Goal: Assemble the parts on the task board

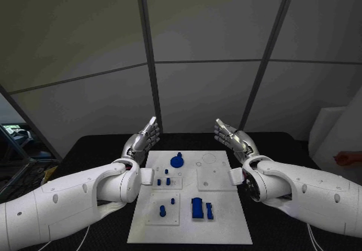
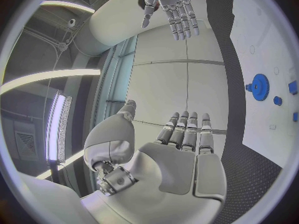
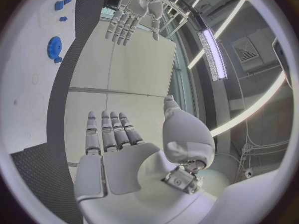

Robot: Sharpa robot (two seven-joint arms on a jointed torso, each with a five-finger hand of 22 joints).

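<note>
The white task board (image 1: 218, 230) lies in the middle of the black table. On it a blue gear (image 1: 177, 160) sits near the far end, two small blue pegs (image 1: 163, 182) stand left of centre, and a larger blue block (image 1: 198, 207) with smaller blue pieces (image 1: 162, 210) lies near the front. My left hand (image 1: 143, 138) is raised beside the board's far left corner, fingers straight and apart, holding nothing. My right hand (image 1: 233, 136) mirrors it at the far right corner, also flat and empty. The gear (image 2: 259, 87) and the opposite hand (image 2: 171, 7) show in the left wrist view.
Black table (image 1: 98, 149) surrounds the board on all sides. Grey wall panels stand behind the table. A white panel (image 1: 332, 130) leans at the far right, and dark equipment (image 1: 19, 138) sits off the table's left edge.
</note>
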